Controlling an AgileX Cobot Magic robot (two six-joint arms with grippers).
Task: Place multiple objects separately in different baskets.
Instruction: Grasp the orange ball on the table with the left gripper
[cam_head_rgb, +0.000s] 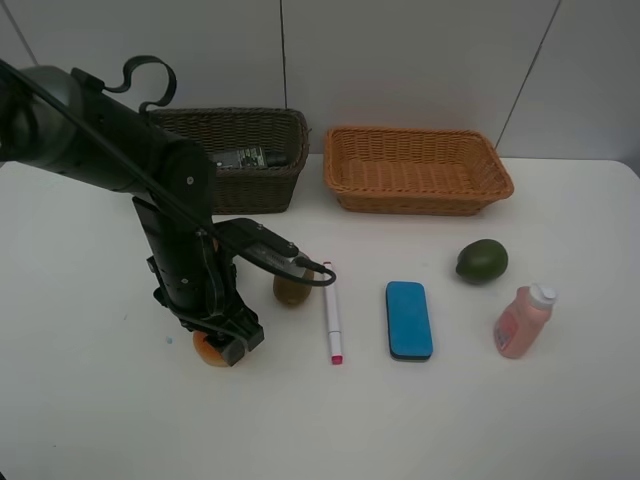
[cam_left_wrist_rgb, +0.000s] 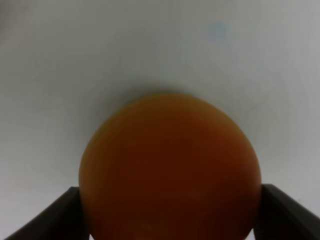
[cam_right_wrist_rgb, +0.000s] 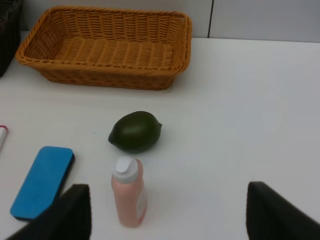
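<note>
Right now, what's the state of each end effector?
Left end effector: closed on the peach.
Right end effector: open, holding nothing.

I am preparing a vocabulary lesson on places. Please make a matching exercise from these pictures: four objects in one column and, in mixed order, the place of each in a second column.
Objects
1 peach
2 eraser
3 avocado
4 pump bottle

Places
A in the dark basket
B between the fingers of the left gripper
C flat between marker and pink bottle
D in front of the orange basket

Pairs: 1-B, 2-C, 3-D, 4-A.
</note>
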